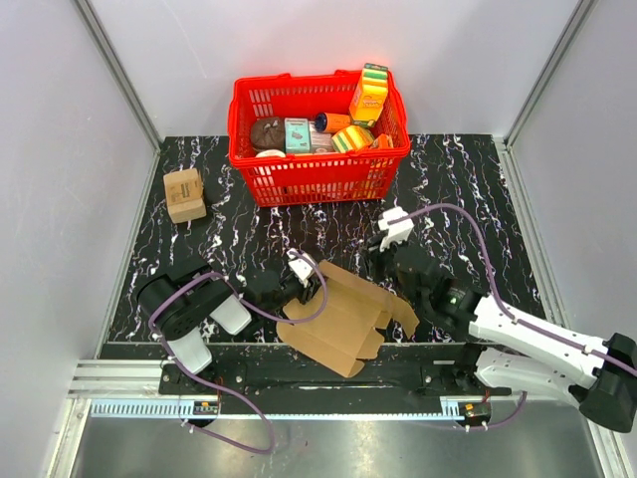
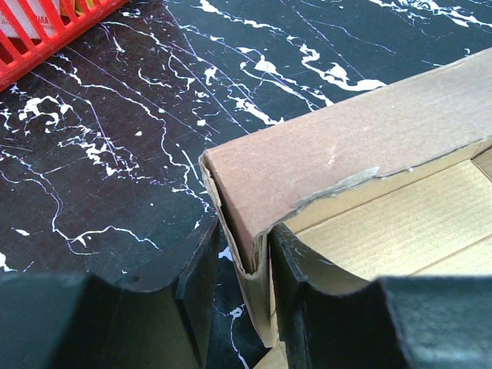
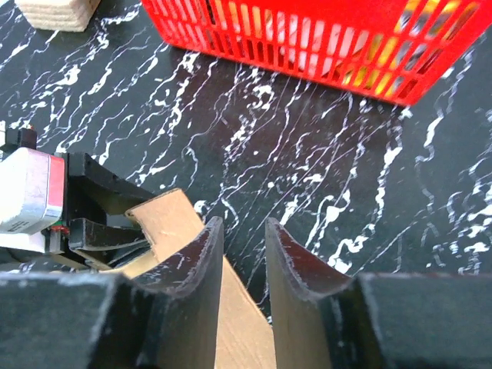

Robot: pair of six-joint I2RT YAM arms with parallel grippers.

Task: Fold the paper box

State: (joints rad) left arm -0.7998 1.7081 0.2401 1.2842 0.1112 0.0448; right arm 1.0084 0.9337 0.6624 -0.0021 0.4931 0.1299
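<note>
The paper box (image 1: 343, 314) is seen lying partly opened on the black marbled table (image 1: 458, 199), between the two grippers and close to the arm bases. One upright wall of it is clamped by the left gripper (image 2: 242, 250). The end of that brown wall is pinched between the two dark fingers (image 2: 192, 288). Its outer face stretches away ahead and to the right of the gripper, and the ribbed inner side of the carton is shown just right of the fingers. Bare table is seen ahead and to the left of this gripper, and a corner of the red basket (image 1: 318, 179) appears far ahead on the left.

The right gripper (image 3: 244, 231) is held over the opposite side of the box with its jaws set narrowly apart. A cardboard panel is seen running from below into the gap and out to the left of the fingers. Whether it is actually gripped cannot be told. The left gripper is seen just to the left, on the same cardboard. The basket, filled with colourful packages (image 1: 368, 95), is placed well ahead, and a small tan box (image 1: 184, 194) is far ahead to the left.
</note>
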